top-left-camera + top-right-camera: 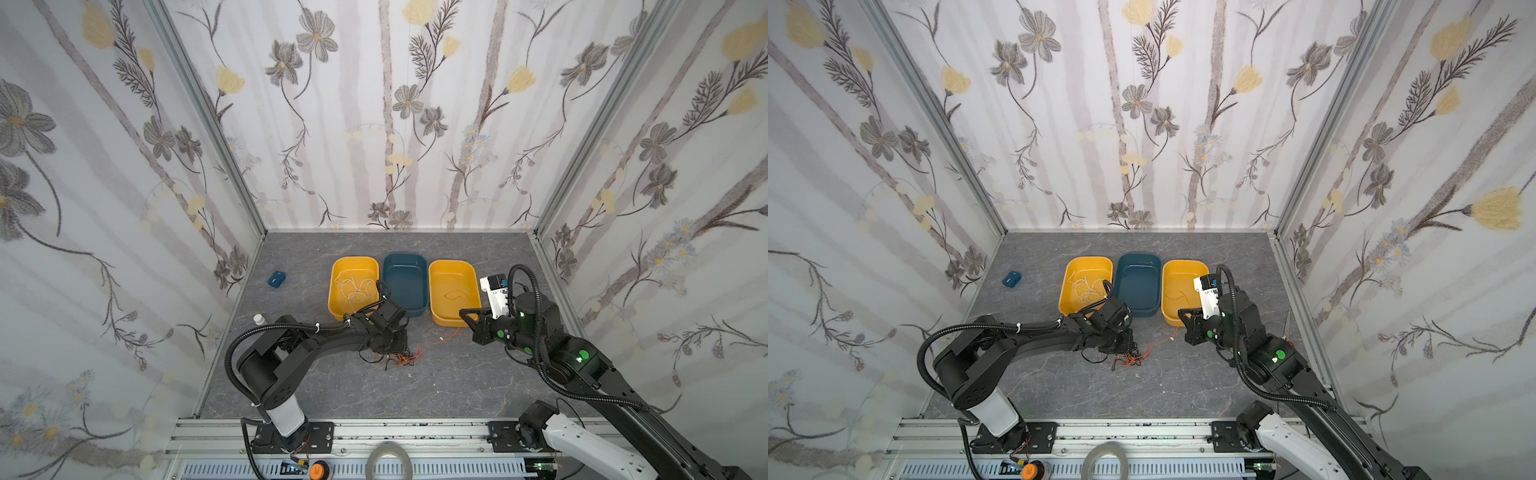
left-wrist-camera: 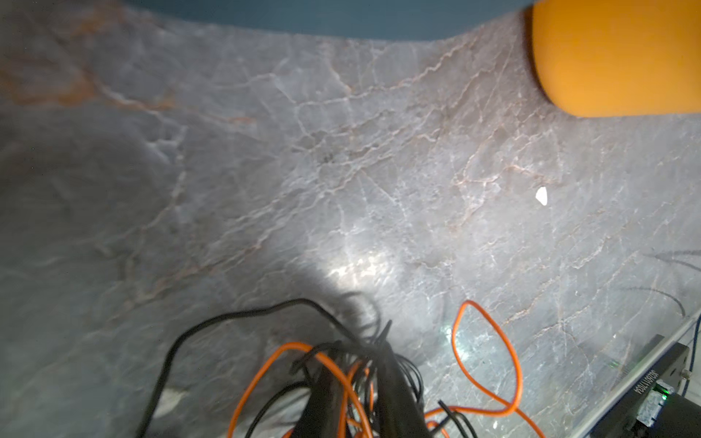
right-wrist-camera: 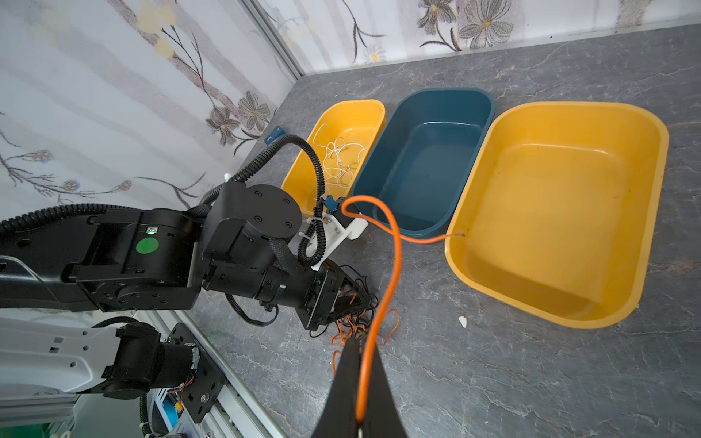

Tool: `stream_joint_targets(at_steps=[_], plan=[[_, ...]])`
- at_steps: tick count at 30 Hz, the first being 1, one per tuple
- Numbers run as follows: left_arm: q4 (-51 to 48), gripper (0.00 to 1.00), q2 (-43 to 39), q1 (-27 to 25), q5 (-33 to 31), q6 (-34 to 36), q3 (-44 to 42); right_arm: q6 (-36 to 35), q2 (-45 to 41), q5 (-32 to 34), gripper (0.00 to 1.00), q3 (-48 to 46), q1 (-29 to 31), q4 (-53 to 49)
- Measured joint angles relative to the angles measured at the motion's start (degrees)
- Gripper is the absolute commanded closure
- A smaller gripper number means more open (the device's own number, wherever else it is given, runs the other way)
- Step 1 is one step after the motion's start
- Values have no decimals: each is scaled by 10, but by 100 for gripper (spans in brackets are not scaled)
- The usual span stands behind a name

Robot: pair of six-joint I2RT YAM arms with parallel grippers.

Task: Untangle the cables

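Left gripper (image 2: 379,349): I see it nipped shut into the black-and-orange tangle (image 1: 399,357), lower centre in both top views, on the counter (image 1: 457,374).
Right gripper (image 3: 362,345): closed on one orange cable (image 3: 394,258), which trails across to that tangle.
White cables (image 1: 355,289): heaped in the left yellow bin (image 1: 333,291), centre frame.
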Motion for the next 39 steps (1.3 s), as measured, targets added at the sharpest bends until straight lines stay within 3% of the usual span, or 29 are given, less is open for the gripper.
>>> stream_joint_targets(at_steps=[12,19,27,33,39], plan=[[-33,96,-109,52,-54,-23,-66,-20,-30,116,100,45,-13,-83],[-57,97,-186,96,-73,-27,-113,-17,-44,202,100,62,-50,-134],[-84,96,-264,135,-76,-28,-149,-13,-33,252,100,69,-86,-174],[-91,87,-284,143,-70,-30,-165,-12,-7,243,100,70,-94,-178],[-88,70,-285,143,-37,-30,-169,17,21,132,100,0,-92,-124]])
